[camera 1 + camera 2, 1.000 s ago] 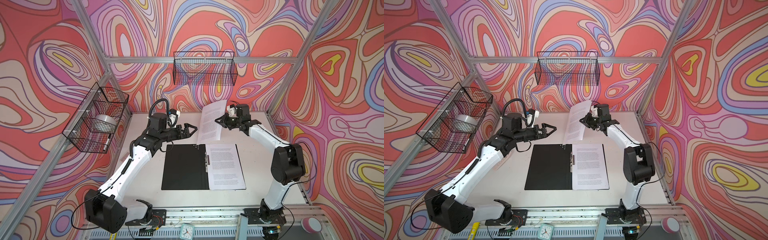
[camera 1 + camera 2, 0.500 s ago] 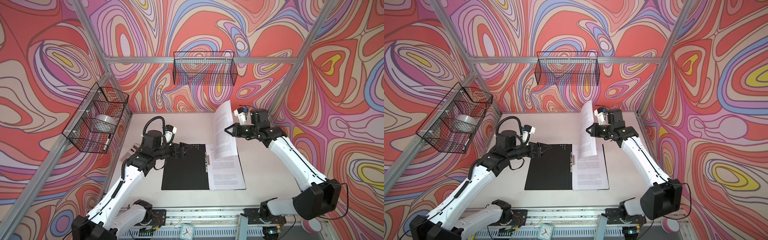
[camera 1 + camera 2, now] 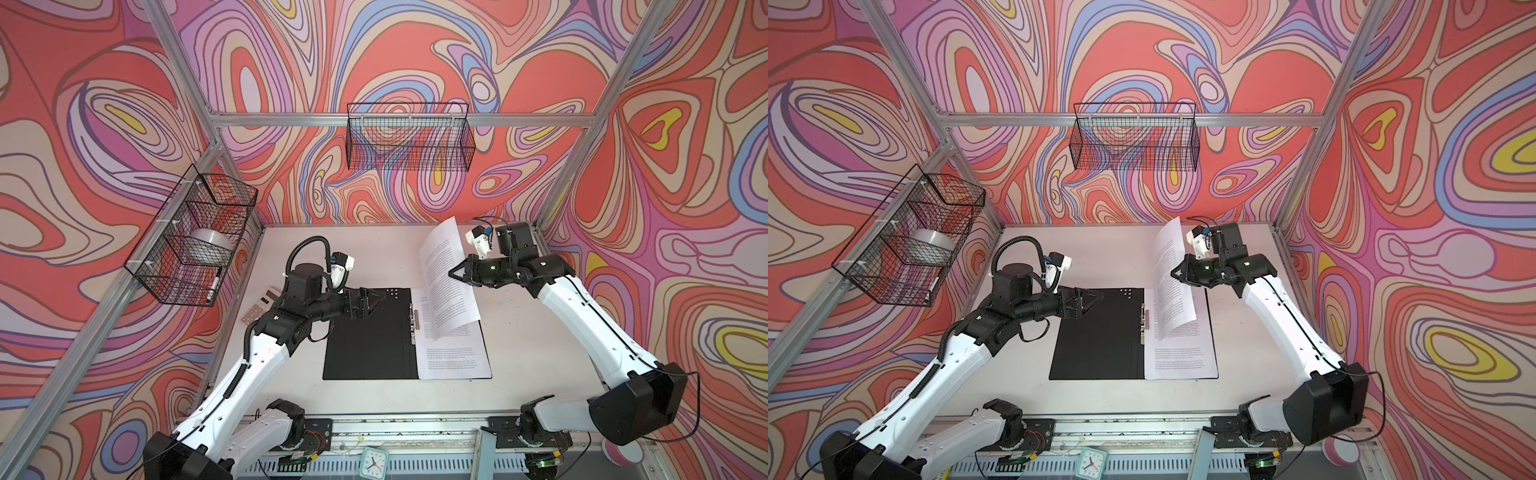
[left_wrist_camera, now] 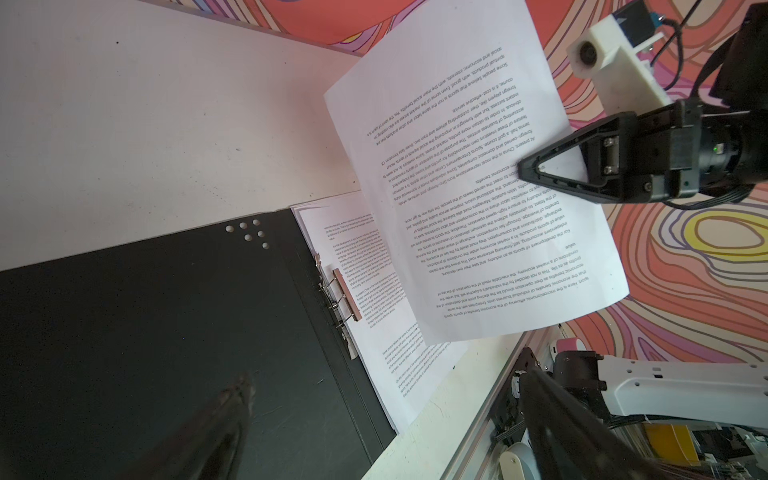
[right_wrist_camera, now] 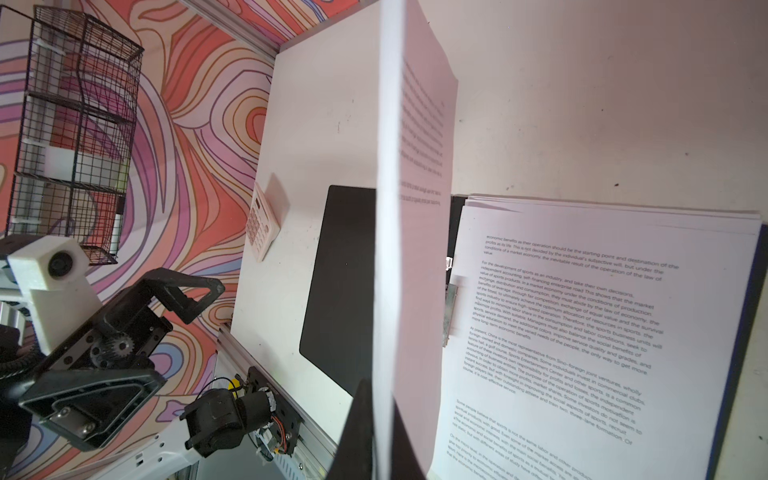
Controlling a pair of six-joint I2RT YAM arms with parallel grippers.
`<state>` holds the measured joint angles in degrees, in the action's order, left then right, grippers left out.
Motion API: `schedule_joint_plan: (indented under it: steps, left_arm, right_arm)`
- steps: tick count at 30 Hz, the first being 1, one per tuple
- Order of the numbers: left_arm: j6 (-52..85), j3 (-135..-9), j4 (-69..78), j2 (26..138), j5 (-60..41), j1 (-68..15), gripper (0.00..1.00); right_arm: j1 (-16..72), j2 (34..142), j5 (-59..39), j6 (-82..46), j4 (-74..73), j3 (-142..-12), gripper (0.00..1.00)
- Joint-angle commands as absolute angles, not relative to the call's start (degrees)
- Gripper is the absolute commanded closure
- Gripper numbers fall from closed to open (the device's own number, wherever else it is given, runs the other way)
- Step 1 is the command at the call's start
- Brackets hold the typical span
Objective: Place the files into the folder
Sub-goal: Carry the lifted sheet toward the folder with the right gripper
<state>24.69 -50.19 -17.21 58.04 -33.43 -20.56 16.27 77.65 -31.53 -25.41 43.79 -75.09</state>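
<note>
Over the far left corner of the open black flat folder (image 3: 365,353), the left gripper (image 3: 375,301) hovers, fingers wide, empty. White printed paper files (image 3: 453,361) lie stacked on its right leaf; above them the right gripper (image 3: 452,274) pinches one tilted sheet (image 3: 438,257).

The folder (image 3: 365,336) lies open, black inside up. A stack of files (image 3: 455,357) rests on its right half. The right gripper (image 3: 454,274) pinches one sheet (image 3: 446,286), tilted above the folder's far right corner. The left gripper (image 3: 380,300) hovers over its far left corner.
</note>
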Motion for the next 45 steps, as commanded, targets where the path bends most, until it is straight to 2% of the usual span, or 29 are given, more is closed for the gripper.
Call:
schedule_joint_plan:
  steps: [1,6,12,16,22,45]
  left_arm:
    - [24.91,-49.67,-15.56,57.18,-34.37,-20.4,0.0]
    - [25.38,-49.64,-15.56,57.65,-35.01,-20.4,0.0]
    - [25.31,-49.58,-15.56,57.39,-34.89,-20.41,0.0]
    - [25.31,-49.6,-15.6,57.3,-34.92,-20.39,0.0]
    - [25.46,-49.42,-15.56,57.3,-35.02,-20.41,0.0]
    - [26.01,-49.38,-15.56,58.42,-35.53,-20.41,0.0]
  right_arm:
    - [16.1,73.56,-34.07,-27.51,41.26,-69.81,1.0]
    - [11.53,70.71,-38.4,-28.26,38.41,-60.94,1.0]
    - [5.02,70.84,-35.56,-23.94,42.66,-53.92,1.0]
    - [4.92,74.98,-28.43,-20.17,45.6,-53.27,1.0]
    - [4.93,79.2,-30.54,-19.47,40.35,-49.9,1.0]
    - [5.08,84.73,-33.31,-16.88,36.21,-48.92,1.0]
